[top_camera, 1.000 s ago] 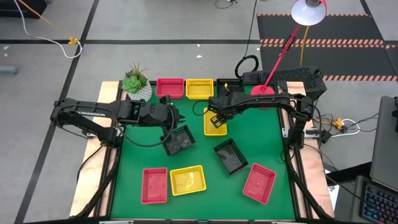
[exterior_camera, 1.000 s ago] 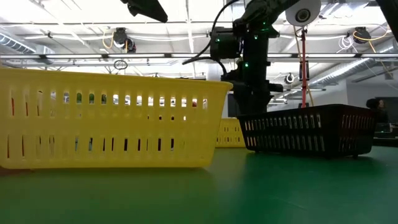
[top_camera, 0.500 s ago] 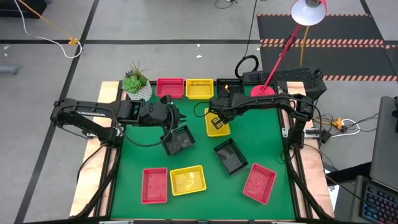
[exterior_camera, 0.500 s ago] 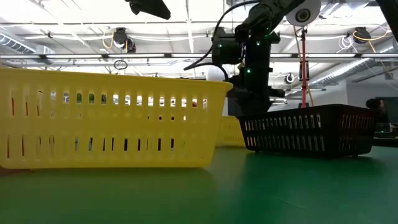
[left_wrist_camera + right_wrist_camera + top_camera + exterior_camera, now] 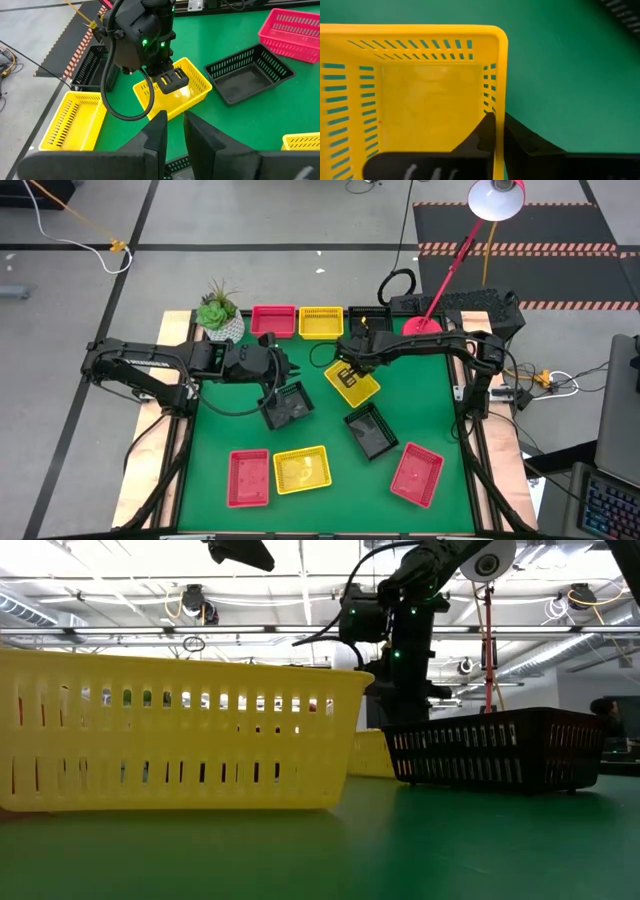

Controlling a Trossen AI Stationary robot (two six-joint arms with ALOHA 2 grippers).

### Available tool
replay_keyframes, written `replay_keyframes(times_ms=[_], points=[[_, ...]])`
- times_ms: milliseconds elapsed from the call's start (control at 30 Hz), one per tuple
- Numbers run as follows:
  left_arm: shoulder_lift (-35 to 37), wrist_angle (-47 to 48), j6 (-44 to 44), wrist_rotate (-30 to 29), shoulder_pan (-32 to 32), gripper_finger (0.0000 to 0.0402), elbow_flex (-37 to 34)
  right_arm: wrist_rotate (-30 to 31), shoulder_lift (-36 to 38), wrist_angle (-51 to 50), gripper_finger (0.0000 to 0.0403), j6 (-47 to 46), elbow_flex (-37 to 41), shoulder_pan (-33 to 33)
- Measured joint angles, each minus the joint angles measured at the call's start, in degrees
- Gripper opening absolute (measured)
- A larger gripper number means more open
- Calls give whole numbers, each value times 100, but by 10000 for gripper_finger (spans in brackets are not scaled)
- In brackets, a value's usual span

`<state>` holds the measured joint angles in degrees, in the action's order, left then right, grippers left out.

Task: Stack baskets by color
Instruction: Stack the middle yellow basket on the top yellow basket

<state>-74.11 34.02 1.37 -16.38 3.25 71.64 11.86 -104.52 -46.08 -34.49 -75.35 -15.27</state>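
Note:
In the high view my right gripper (image 5: 345, 370) is shut on a yellow basket (image 5: 354, 384) near the middle of the green mat; the basket lies askew to the mat's edges. My left gripper (image 5: 274, 387) is part open and empty above a black basket (image 5: 289, 406) left of centre. The left wrist view looks past my left gripper (image 5: 173, 131) to the yellow basket (image 5: 172, 95) and my right gripper (image 5: 171, 82). Loose on the mat are two black baskets (image 5: 371, 430), two red baskets (image 5: 417, 474) (image 5: 249, 477) and a yellow basket (image 5: 301, 469). My left gripper holds nothing, high above the black basket, slanting down from the table's left. The basket lies on the mat below it. My right gripper pinches one side wall of the yellow basket (image 5: 495, 107), one finger (image 5: 482, 132) inside and one outside, coming steeply from above. Whether the basket's bottom is off the mat, I cannot tell.
Along the far edge stand a red basket (image 5: 273, 320), a yellow basket (image 5: 321, 321) and a black basket (image 5: 92, 65). A potted plant (image 5: 220, 315) is at the far left and a red lamp base (image 5: 422, 325) at the far right. Bare mat lies right of centre.
My right gripper has shut on the yellow basket's wall. The basket has turned about under it, from lying lengthwise near-to-far to askew, its near end swung toward the table's right.

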Motion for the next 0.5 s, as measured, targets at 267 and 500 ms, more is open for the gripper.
replay_keyframes(times_ms=[267, 500], points=[[-2, 10, -8, 0, 0, 67, -2, 1, 557, 119, 6, 442, 0, -113], [-2, -7, -9, -2, 0, 67, -2, -5, 1356, 178, 6, 1031, 0, -258]])
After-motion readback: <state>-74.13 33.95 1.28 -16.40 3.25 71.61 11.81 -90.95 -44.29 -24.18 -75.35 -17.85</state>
